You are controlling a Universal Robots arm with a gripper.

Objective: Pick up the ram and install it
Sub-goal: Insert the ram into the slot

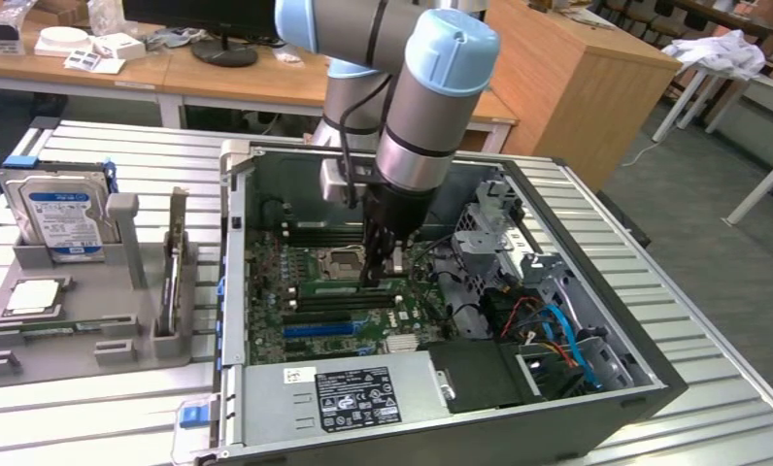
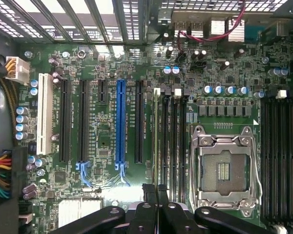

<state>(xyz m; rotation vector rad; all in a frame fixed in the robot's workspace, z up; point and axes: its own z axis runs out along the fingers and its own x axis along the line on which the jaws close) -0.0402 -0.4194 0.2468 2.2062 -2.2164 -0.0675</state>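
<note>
Motherboard point(image 2: 103, 58) below, one ram point(image 2: 157, 136) pinched edge-on between the two jaws.

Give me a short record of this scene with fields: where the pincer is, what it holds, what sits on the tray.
pincer: shut, down inside the open computer case, over the motherboard
held: the ram, edge-on, above the memory slots beside the empty processor socket
tray: hard drive and processor chip, at the exterior view's left
</note>
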